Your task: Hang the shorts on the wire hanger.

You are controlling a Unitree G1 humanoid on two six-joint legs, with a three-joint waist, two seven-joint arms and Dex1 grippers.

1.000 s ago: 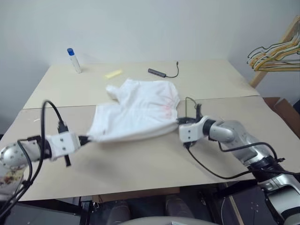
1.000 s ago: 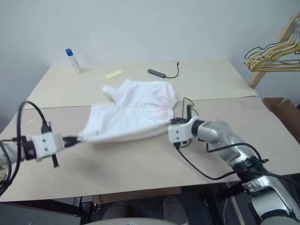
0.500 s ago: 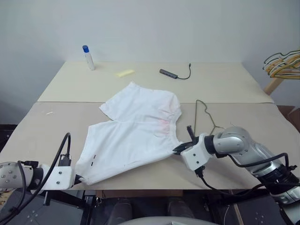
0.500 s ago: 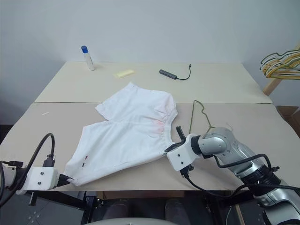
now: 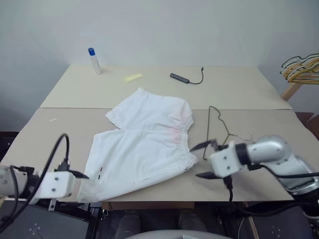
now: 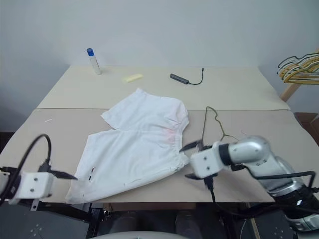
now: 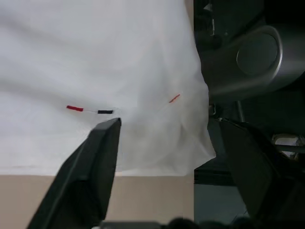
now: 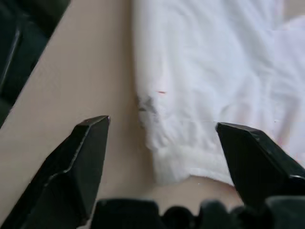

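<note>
Head view: the shorts [image 5: 144, 142] lay flat on the counter [image 5: 239, 92], one leg corner hanging over the near edge, with the wire hanger [image 5: 219, 127] just beside the waistband on the right, not touching that I could tell. The left claw [image 5: 79, 175] was wide and empty at the hanging corner; the right claw [image 5: 205, 160] was wide and empty just off the waistband corner. Left wrist view: fingers [image 7: 93, 167] spread over the hem, small dark mark close by, nothing gripped. Right wrist view: fingers [image 8: 83, 162] spread either side of the bunched waistband corner, cloth loose on the counter. Risk: the overhanging corner could drag the shorts off the edge; a grab at the thin hanger could push it away or snag cloth. Around: a bottle [image 5: 94, 60], a yellow scrap [image 5: 132, 77] and a cable adapter [image 5: 180, 77] at the far side, well apart; bunched hangers [image 5: 301, 67] far right. Nothing blocked the hanger.
</note>
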